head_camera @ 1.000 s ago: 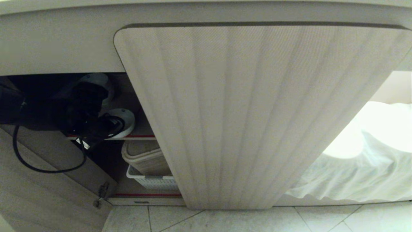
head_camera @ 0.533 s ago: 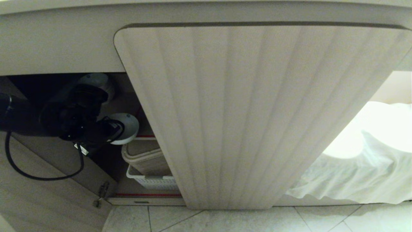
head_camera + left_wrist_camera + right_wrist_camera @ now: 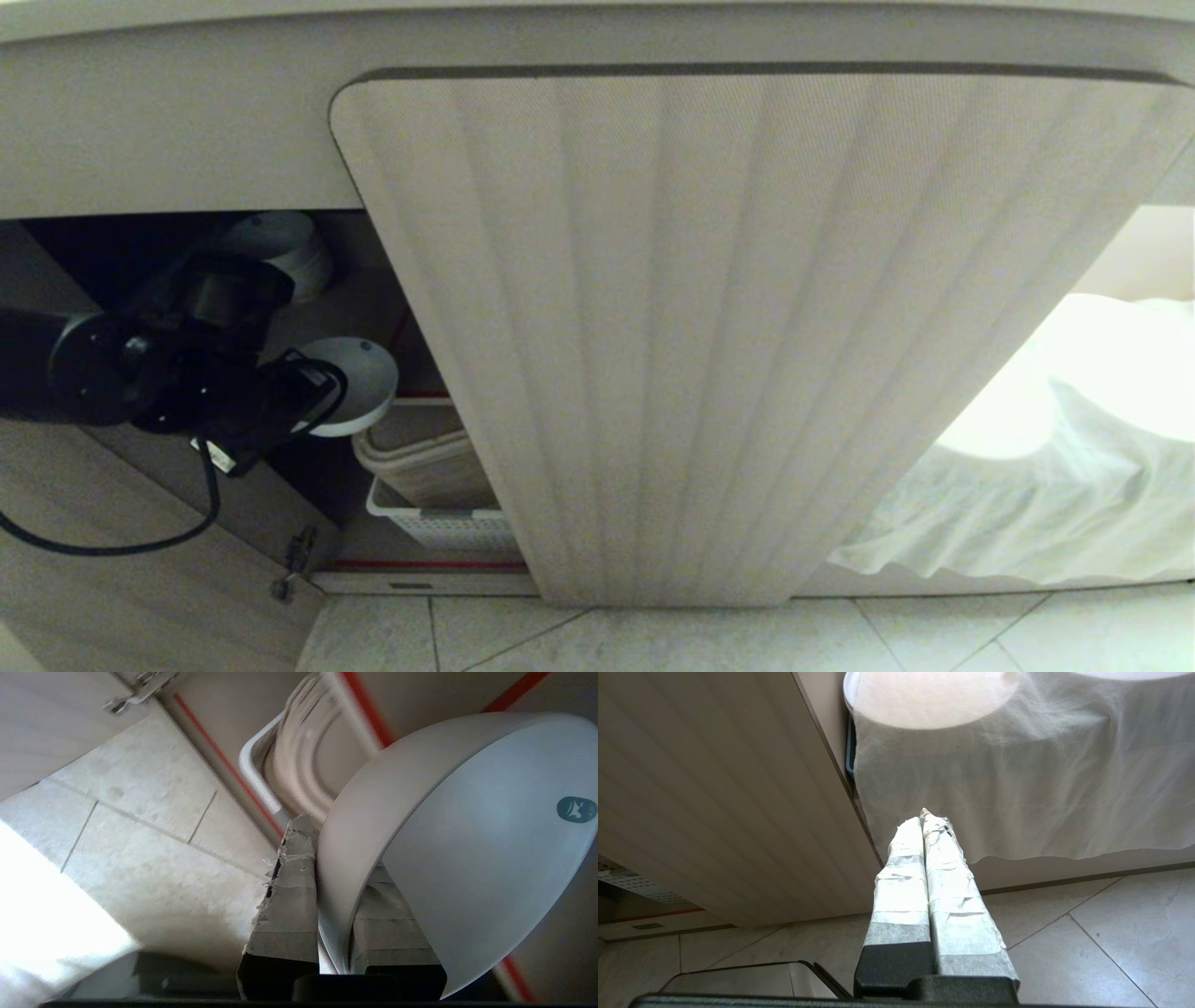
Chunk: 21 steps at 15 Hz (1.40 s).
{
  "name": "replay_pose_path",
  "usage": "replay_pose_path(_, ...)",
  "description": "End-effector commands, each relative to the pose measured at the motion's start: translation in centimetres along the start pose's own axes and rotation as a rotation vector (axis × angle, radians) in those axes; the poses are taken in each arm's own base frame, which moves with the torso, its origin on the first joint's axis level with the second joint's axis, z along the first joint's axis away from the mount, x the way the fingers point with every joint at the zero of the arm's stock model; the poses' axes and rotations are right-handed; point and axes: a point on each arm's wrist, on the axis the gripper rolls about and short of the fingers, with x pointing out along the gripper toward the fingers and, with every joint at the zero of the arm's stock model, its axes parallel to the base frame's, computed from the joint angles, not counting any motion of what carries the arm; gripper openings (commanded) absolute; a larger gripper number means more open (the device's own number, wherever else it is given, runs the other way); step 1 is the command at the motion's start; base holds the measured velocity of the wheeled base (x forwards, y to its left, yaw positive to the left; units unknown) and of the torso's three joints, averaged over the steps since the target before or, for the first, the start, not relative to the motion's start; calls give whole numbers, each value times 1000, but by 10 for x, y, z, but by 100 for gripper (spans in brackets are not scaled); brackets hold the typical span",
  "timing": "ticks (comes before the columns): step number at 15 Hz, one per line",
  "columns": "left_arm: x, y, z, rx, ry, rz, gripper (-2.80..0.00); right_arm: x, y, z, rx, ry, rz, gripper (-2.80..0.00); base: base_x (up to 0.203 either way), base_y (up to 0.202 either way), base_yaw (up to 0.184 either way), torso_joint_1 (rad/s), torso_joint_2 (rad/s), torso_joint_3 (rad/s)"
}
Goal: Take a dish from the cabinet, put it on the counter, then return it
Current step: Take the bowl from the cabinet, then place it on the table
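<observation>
Left end effector (image 3: 313,403): at the open left side of the cabinet (image 3: 728,317), about 9 o'clock in the head view; its taped fingers (image 3: 285,914) pinch the wall of the dish – one finger outside, the other inside the rim
Dish (image 3: 353,385): small white bowl, tilted on edge with its opening facing the camera, held clear of the shelves; a tiny dark mark (image 3: 576,809) sits just inside its rim
Cabinet interior: dark, with red-edged shelves (image 3: 425,395); a stack of white bowls (image 3: 280,245) stands on the upper shelf at 10 o'clock from the dish
Below the dish: a beige tub (image 3: 420,457) resting in a white slotted basket (image 3: 439,525), at 5 o'clock from the dish
Cabinet door: ribbed beige panel with rounded corners, filling the centre of the head view
Right end effector (image 3: 924,826): parked low near the tiled floor (image 3: 1087,942), taped fingers pressed together and empty – pointing toward a white cloth (image 3: 1017,779) that hangs beside the door
Table (image 3: 597,7): only its front edge shows, along 12 o'clock of the head view
</observation>
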Motion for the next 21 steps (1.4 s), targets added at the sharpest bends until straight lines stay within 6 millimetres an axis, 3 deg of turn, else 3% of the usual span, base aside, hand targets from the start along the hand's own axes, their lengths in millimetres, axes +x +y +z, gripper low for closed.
replay_pose_path(1,-17,8,-4,-3,-4,-16,-280,0,0,0,1,-1,0,-280,0,0,0,0,0,0)
replay_pose_path(5,-35,25,-14,3,13,-23,-280,0,0,0,1,-1,0,-280,0,0,0,0,0,0)
replay_pose_path(8,-51,44,-33,17,49,-20,-280,0,0,0,1,-1,0,-280,0,0,0,0,0,0)
replay_pose_path(15,-101,92,-67,67,130,-59,-280,0,0,0,1,-1,0,-280,0,0,0,0,0,0)
replay_pose_path(21,-123,133,-78,47,183,-46,-280,0,0,0,1,-1,0,-280,0,0,0,0,0,0)
